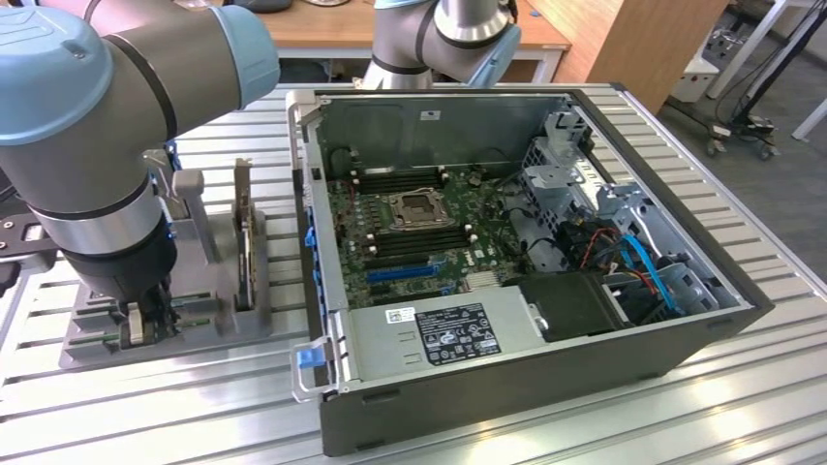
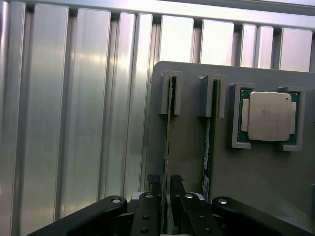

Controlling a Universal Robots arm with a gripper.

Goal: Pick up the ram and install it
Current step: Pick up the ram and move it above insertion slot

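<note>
The ram [image 2: 167,142] is a thin green stick standing on edge in a slot of the grey holder [image 2: 189,147]. My gripper [image 2: 165,189] is low over it, one black finger on each side of its near end, with slim gaps showing, so it is only a little open. In the exterior view the gripper [image 1: 142,325] is down at the holder [image 1: 91,339], at the exterior view's left. The open computer case [image 1: 517,242] lies beside the holder, its motherboard [image 1: 413,228] facing up.
A second green board [image 2: 208,137] stands edge-on in the neighbouring slot, and a silver processor chip [image 2: 268,116] sits in a pocket beyond it. A tall card [image 1: 242,232] stands upright in the holder near the case wall. The table is ribbed aluminium [image 2: 74,123].
</note>
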